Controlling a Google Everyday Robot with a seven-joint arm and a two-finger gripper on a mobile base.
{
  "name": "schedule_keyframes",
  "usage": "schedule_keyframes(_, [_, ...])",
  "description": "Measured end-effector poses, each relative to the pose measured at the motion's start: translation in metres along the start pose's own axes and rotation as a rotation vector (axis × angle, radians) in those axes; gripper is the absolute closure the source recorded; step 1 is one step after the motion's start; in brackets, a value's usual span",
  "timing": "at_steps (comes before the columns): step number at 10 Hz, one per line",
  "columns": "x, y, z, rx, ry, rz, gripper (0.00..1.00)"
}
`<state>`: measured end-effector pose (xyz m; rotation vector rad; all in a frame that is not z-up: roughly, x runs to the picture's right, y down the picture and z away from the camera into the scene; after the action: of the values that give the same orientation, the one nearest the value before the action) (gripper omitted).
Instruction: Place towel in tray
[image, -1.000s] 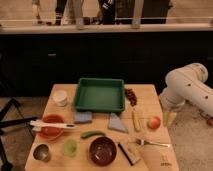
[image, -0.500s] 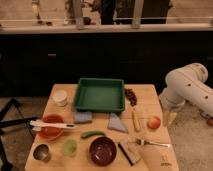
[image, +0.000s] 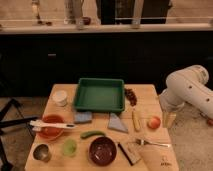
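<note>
Nothing moved in last second, arm in same pose: task not begun. Dark red bowl (image: 102, 150) at front, untouched. Towel (image: 117, 123) lies flat on table (image: 148, 96), just before tray's right corner. Gripper (image: 170, 120) hangs beside table's right edge, fingers apart, holding nothing, well apart from towel. Tray (image: 100, 108) behind, nothing inside.

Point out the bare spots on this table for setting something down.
The green tray is bare inside. The table is bare at its front right corner, past the utensil. It is crowded from the orange bowl across to the towel. The gripper hangs beside the right edge.
</note>
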<state>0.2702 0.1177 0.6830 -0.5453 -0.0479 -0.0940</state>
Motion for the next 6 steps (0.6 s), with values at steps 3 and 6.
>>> schedule_keyframes(3, [-0.031,0.006,0.009,0.033,-0.045,-0.358,0.20])
schedule_keyframes(6, [-0.053,0.014,0.014,0.051,-0.039,-0.619,0.20])
